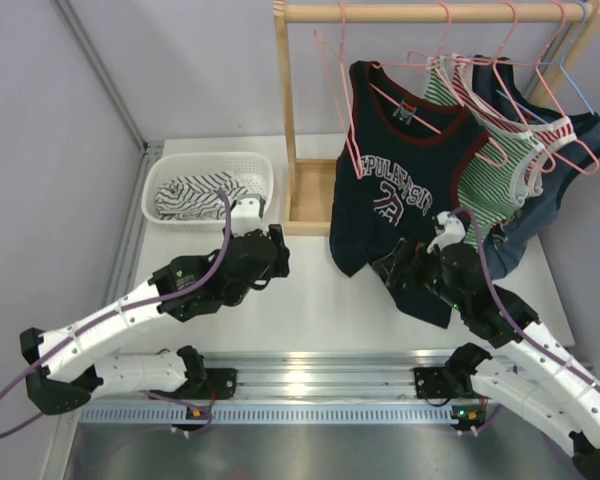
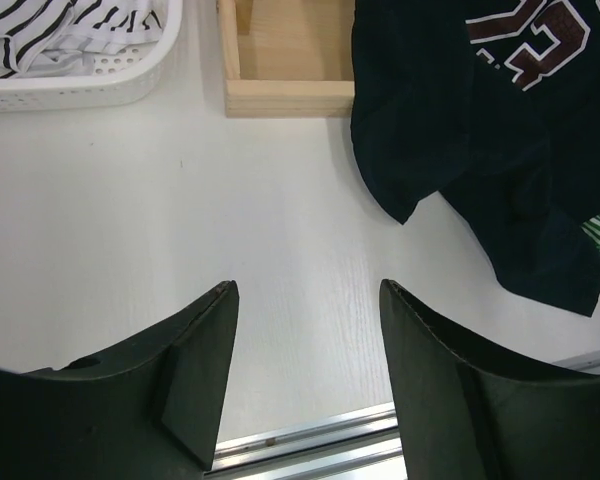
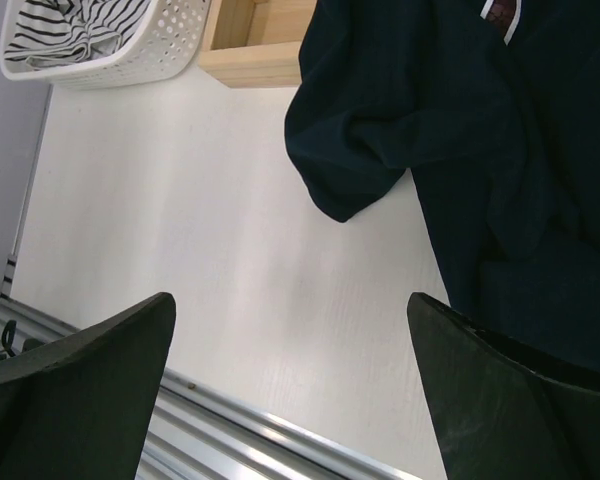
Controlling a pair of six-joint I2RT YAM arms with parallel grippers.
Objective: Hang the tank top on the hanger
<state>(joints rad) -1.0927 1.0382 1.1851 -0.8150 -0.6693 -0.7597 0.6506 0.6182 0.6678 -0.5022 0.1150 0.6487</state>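
Your left end effector (image 2: 305, 287) is partly open and holds nothing. It hangs over the bare counter (image 1: 310, 310), near the front corner of the white basket (image 1: 209, 158). The right end effector (image 3: 290, 300) is spread and also empty, in front of the lower part of the navy top (image 1: 400, 170).

The tank top (image 1: 192, 196) lies crumpled inside the basket, and the pink hanger (image 1: 342, 100) hangs free on the rail, left of the navy top. So I judge that the step in hand is to fetch the tank top.

To do it well, come down into the basket from above, not over the side. Pinch a raised fold near the middle of the cloth. The knit is soft, so I think it will bunch. Lift it straight up until it is free of the rim.

Please mind the edges. The wooden rack base (image 1: 310, 195) stands just beside the basket on the right. The navy hem drapes near your right arm and could catch. The open room is the bare counter in front of the basket, so carry the cloth there.
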